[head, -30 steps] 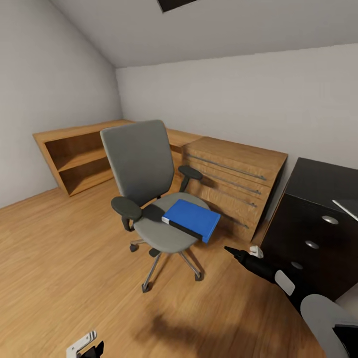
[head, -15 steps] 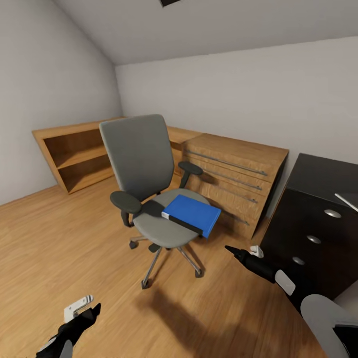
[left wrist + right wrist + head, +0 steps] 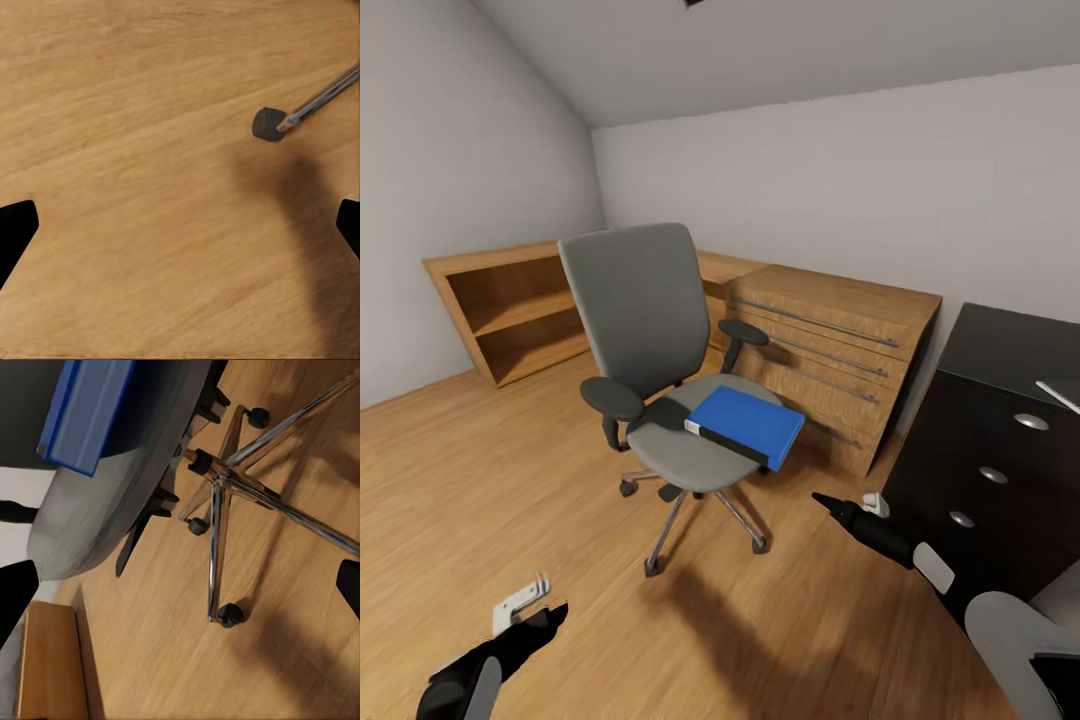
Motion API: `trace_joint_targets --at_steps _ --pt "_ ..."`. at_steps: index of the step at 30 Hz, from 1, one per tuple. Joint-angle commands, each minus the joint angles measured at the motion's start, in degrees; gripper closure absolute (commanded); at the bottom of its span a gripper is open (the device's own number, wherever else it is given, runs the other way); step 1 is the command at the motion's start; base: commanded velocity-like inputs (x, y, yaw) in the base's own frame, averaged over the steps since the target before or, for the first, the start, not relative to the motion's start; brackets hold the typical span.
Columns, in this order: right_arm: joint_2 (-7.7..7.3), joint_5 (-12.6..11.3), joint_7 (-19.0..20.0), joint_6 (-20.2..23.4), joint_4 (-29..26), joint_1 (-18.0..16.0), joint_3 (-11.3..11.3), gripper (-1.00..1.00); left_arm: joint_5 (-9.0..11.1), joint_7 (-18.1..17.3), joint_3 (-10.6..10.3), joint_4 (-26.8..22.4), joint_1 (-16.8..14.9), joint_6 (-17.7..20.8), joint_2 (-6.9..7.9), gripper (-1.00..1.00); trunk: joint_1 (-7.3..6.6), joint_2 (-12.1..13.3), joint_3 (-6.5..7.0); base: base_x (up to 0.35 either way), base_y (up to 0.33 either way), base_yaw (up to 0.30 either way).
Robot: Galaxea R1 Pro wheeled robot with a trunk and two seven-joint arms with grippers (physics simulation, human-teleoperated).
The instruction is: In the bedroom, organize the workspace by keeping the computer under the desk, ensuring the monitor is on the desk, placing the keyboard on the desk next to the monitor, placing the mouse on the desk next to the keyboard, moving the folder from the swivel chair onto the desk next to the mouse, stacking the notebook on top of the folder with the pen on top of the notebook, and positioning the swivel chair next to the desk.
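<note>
The grey swivel chair (image 3: pixel 650 330) stands mid-room on the wood floor, its chrome base (image 3: pixel 217 487) and a black castor (image 3: pixel 268 124) seen up close. The bright blue folder (image 3: pixel 745 425) lies flat on the seat; one end (image 3: pixel 86 412) juts over the seat's edge. At the right is the black desk (image 3: pixel 1000 350) with its drawer unit of round silver knobs. My left gripper (image 3: pixel 530 612) hangs open, low over bare floor in front of the chair. My right gripper (image 3: pixel 850 503) is open and empty, between chair and desk, pointing at the chair base.
A light-wood drawer chest (image 3: pixel 830 345) with bar handles stands against the wall behind the chair. A low open wooden shelf unit (image 3: pixel 510 310) runs along the left wall. A thin white strip (image 3: pixel 1057 396) lies on the desk top; what it is I cannot tell.
The view has tilted a little, so everything sits higher in the picture. My left gripper has come up into view at the lower left. The right arm, chair and folder hold still.
</note>
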Motion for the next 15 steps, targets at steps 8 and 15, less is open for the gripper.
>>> trace_joint_targets --at_steps 8,15 --pt "-0.03 -0.3 1.3 0.5 -0.1 0.0 0.0 -1.00 0.8 -0.1 0.2 4.4 0.0 -0.1 0.13 -1.00 -0.01 0.0 -0.05 0.000 0.000 0.000" --pt "-0.02 -0.4 1.5 0.6 -0.4 0.0 0.1 -1.00 0.8 -0.2 0.8 7.8 0.0 -2.9 0.21 -1.00 -0.01 0.0 -0.05 0.000 0.000 0.000"
